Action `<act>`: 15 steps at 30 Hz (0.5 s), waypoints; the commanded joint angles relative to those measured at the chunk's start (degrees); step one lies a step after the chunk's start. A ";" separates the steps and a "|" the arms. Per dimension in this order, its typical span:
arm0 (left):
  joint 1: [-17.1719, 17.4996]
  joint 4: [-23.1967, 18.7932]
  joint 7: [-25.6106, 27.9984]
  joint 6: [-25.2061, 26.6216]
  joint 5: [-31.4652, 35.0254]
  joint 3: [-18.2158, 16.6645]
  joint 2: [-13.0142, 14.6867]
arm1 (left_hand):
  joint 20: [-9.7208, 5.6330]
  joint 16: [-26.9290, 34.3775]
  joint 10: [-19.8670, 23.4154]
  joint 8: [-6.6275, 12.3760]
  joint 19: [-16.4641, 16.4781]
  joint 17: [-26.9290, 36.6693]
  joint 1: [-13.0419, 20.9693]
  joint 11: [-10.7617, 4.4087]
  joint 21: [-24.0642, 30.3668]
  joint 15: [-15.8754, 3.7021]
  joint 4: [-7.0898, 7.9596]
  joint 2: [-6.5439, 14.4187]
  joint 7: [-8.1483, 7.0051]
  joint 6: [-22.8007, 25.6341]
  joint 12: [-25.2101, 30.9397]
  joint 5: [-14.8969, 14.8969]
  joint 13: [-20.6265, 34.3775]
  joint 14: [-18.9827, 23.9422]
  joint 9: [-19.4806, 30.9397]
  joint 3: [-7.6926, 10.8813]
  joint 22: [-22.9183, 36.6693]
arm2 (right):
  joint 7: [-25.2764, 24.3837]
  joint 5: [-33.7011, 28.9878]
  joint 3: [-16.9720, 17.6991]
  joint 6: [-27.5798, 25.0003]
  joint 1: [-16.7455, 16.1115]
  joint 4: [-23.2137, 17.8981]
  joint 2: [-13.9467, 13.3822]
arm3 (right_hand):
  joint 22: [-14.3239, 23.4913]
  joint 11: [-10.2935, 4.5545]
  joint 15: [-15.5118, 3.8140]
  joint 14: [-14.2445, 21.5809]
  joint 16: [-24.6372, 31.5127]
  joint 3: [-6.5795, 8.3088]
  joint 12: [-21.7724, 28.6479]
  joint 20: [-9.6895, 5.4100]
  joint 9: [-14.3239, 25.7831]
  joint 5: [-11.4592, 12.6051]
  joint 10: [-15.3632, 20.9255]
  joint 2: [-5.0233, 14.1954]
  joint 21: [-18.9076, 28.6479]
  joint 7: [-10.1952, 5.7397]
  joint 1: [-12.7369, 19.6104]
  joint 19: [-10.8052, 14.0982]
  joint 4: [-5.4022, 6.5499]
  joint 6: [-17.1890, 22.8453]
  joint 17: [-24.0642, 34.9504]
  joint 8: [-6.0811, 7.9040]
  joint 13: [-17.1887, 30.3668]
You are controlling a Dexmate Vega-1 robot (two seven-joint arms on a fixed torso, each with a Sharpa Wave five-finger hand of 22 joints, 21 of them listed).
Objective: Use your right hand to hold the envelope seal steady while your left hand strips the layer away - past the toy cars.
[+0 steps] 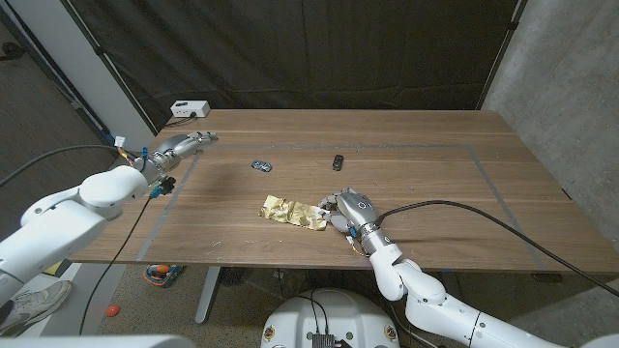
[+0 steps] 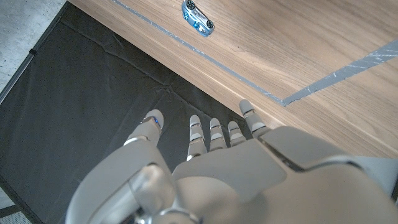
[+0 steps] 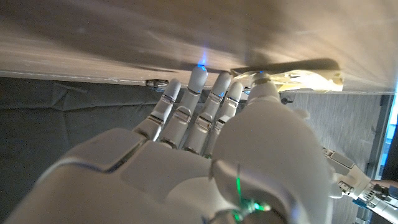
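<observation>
Gold envelope (image 1: 293,211) at table's six o'clock | my right hand (image 1: 350,209) at its three o'clock end, fingers together, probably pressing the seal | left hand (image 1: 182,147) at ten o'clock, fingers straight, loosely apart, holding nothing | layer unstripped; toy cars (image 1: 261,165) beyond at twelve.

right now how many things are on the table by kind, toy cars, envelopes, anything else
toy cars: 2, a blue one and a dark one
yellow envelope: 1, with the right robot hand at its end
white box: 1, at the far left corner
total: 4
</observation>
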 commanded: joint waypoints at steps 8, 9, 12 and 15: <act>-2.22 1.08 -0.15 -0.18 -0.58 1.93 0.30 | -0.27 -0.26 -0.53 -0.27 -12.66 0.21 -0.74 -0.05 0.03 -0.14 0.43 0.19 0.20 0.19 -0.06 0.53 0.32 -0.50 0.08 0.11 0.11 | -7.44 2.32 4.28 -3.69 -6.60 -7.23 -0.99 | 0.75 2.13 -8.82 -4.66 -0.51 -2.73 -2.76 1.17 1.50 1.41 -6.54 0.68 1.20 1.29 -4.84 -3.30 2.03 -5.32 -19.29 -0.69 -0.57; -2.53 1.22 -0.19 -0.16 -0.55 2.29 0.42 | -0.30 -0.27 -0.54 -0.29 -12.64 0.21 -0.77 -0.07 0.04 -0.14 0.46 0.20 0.12 0.17 -0.06 0.53 0.32 -0.52 0.08 0.11 0.11 | -8.09 2.81 4.67 -3.28 -6.94 -7.56 -0.95 | 0.82 2.11 -8.66 -4.84 -0.50 -2.98 -2.81 1.37 1.56 1.40 -6.65 0.88 1.24 1.35 -5.63 -3.60 2.45 -4.68 -19.34 -0.38 -0.60; -3.42 1.56 -0.21 0.02 -0.63 3.27 0.69 | -0.38 -0.28 -0.54 -0.32 -12.62 0.21 -0.80 -0.05 0.05 -0.21 0.49 0.21 0.09 0.17 -0.06 0.54 0.33 -0.55 0.09 0.11 0.11 | -10.58 3.50 5.69 -2.49 -8.09 -8.74 -0.71 | 0.94 2.44 -8.58 -5.21 -0.38 -3.22 -2.94 1.61 1.67 1.38 -6.53 1.24 1.34 1.23 -6.53 -4.02 2.91 -3.81 -19.36 0.04 -0.89; -4.03 1.85 -0.16 -0.03 -0.78 3.95 0.91 | -0.34 -0.29 -0.60 -0.34 -12.59 0.21 -0.82 -0.02 0.06 -0.20 0.51 0.22 0.02 0.20 -0.09 0.56 0.34 -0.58 0.09 0.13 0.12 | -10.78 3.81 6.46 -2.23 -9.17 -11.01 -1.50 | 1.06 2.58 -8.71 -5.38 -0.26 -3.19 -2.93 1.69 1.76 1.39 -6.00 1.78 1.51 1.28 -6.83 -4.23 3.09 -2.87 -19.41 0.49 -1.16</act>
